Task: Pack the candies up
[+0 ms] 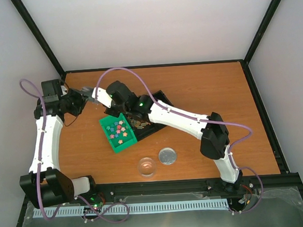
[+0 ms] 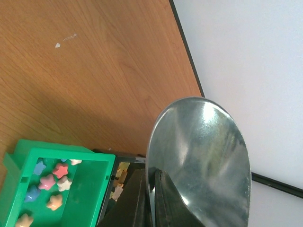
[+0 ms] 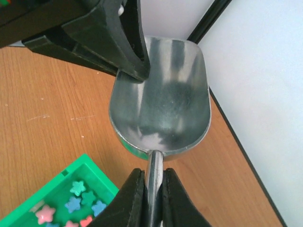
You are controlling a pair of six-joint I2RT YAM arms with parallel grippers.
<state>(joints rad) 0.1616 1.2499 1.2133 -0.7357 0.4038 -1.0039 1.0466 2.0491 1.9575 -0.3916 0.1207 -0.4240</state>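
we see both arms meeting over the far left corner of the table (image 1: pixel 201 84), both gripping 1 metal scoop (image 1: pixel 87 91). the left gripper (image 2: pixel 152 177) has its 2 fingers (image 2: pixel 137 198) pinched on the side wall of the scoop bowl (image 2: pixel 203 156), 1 finger inside and 1 outside. in the right wrist view that same left gripper (image 3: pixel 135 71) comes in from the top left and bites the bowl rim. the right gripper (image 3: pixel 154 178) has its fingers (image 3: pixel 132 198) pressed onto the thin handle just behind the bowl (image 3: pixel 165 94), handle sandwiched between them. the scoop hangs above the wood, not touching it, with the open mouth toward the left edge. the candies (image 1: pixel 119 130) are small stars in pink, blue, orange and green, lying loose in the green bin (image 1: pixel 106 133). the bin sits near the middle of the table, a bit toward the left edge, and it is tilted against the table edges. both wrist views catch the candies (image 2: pixel 52 182) (image 3: pixel 83 198) down in the bin, below and beside the scoop. a black tray (image 1: pixel 160 98) touches the bin's far right side, partly under the right arm, with tan bits (image 2: pixel 120 177) in it. near the near edge, around its middle, stand a clear jar (image 1: pixel 147 167) and a round silver lid (image 1: pixel 167 155), just beside each other and apart from the bin.
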